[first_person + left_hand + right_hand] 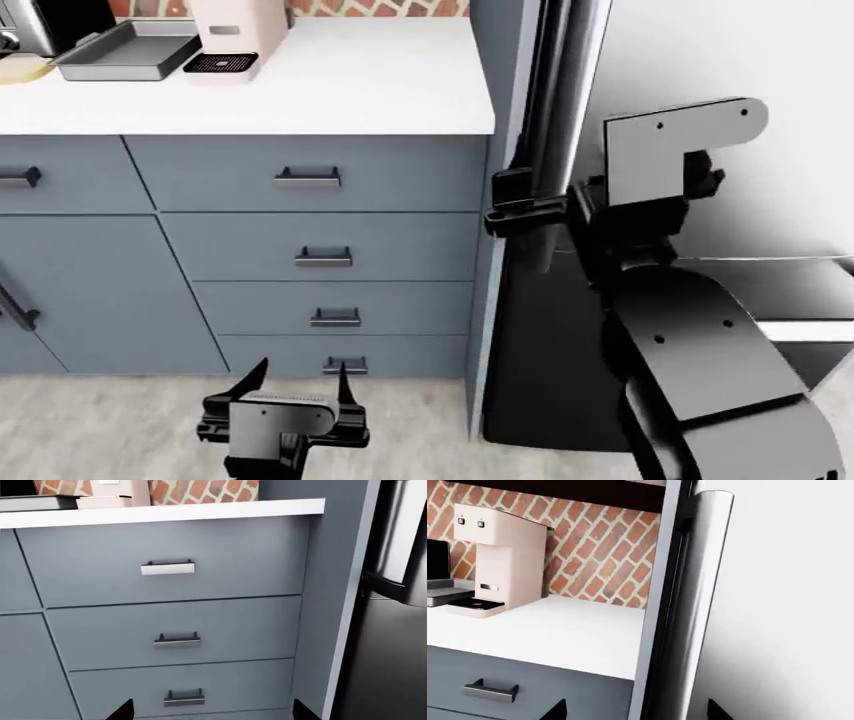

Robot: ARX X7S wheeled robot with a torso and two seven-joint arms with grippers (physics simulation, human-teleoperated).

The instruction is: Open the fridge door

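The fridge door (pixel 694 60), a tall glossy panel rendering pale in the head view, stands to the right of the grey-blue cabinet drawers (pixel 320 215), with its long vertical silver bar handle (pixel 547 90) along the edge nearest them. The right claw (pixel 514 205) sits at the handle's lower end, its black fingers open wide and still short of the bar. In the right wrist view the bar (pixel 700 605) runs between the two finger tips.

The risk as I judge it: pulling before the grip is firm would let the bar slip free, and pulling straight rather than along the hinge arc could twist the claw off.

The left claw (pixel 296 385) hangs low and spread wide, empty, facing the drawers, where the swinging door might meet it. The white countertop (pixel 374 90) carries a pink coffee machine (pixel 234 35).
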